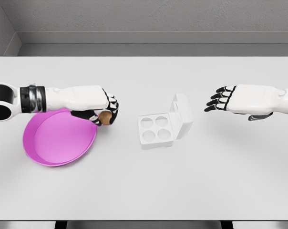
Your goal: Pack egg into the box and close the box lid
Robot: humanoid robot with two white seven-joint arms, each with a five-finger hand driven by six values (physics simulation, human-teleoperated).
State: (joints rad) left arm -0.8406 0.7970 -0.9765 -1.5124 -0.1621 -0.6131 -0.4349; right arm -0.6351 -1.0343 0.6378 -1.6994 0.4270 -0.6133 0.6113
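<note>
Item one, the counter (144, 191): I am looking down on a plain white surface that is filling most of the head view, with a grey wall running behind it. Item two, the pink plate (58, 140): it is sitting at the left side of the counter, round and shallow. Item three, the left hand (103, 109): its arm is reaching in from the left edge, and the hand is hanging over the plate's upper right rim with its fingers curled around the egg (105, 117), a small tan shape that is showing between the dark fingertips. Item four, the box (156, 130): it is resting near the middle of the counter, white, with four round cups that are all showing bare; it is standing apart from the plate, to the right of the egg. Item five, the box lid (183, 116): it is standing raised along the box's right side, tilting outward. Item six, the right hand (225, 99): it is hovering to the right of the box, well apart from it, fingers extended and loosely spread, gripping nothing.
</note>
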